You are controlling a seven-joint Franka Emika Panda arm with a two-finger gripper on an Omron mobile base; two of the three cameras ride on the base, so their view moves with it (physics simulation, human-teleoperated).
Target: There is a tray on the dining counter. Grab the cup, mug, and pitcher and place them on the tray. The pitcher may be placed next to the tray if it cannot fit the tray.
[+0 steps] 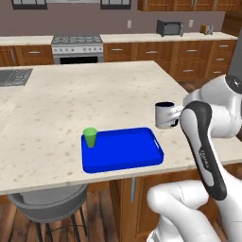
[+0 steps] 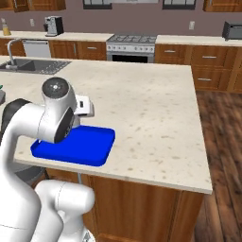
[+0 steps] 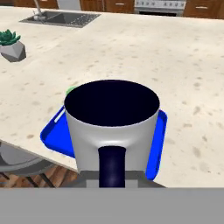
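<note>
Jaws nearly closed on the handled mug [image 1: 165,115], grey outside and dark inside, held above the surface just right of the flat blue rectangular tray [image 1: 124,157]; small green tapered cup [image 1: 90,137] already stands on the tray; mug still to place; nothing blocks the tray

The arm [image 1: 208,142] is showing glossy white rounded shells with a long dark grey band running down one link, bearing faint small lettering. A round grey cap [image 2: 56,88] is sitting on one joint, and the bulbous white base [image 1: 184,208] is gleaming below.
</note>
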